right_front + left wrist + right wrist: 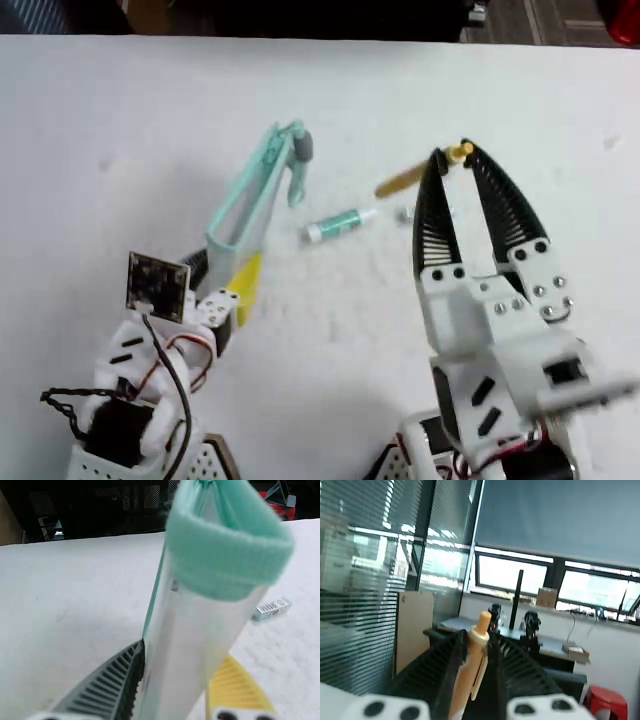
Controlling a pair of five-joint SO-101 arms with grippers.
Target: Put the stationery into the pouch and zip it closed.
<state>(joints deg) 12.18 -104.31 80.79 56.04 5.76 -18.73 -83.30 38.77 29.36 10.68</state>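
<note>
Left arm: low at the near edge of the table [150,120].
Left gripper [222,268]: grey and yellow fingers clamped on the near end of the pouch [250,195].
Right gripper [452,158]: tips pinched on the orange pen [410,180], aimed out toward the room's windows.
Pouch: stretches away from the left gripper, with its mint edge uppermost.
Tube [338,222]: lying on the table between the pouch and the right gripper, touching neither.

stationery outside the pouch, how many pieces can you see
3: an orange pen held in the right gripper, a small green-and-white tube lying on the table between the pouch and that gripper, and a small barcoded box on the table by that gripper's fingers. More may be hidden inside the pouch.
</note>
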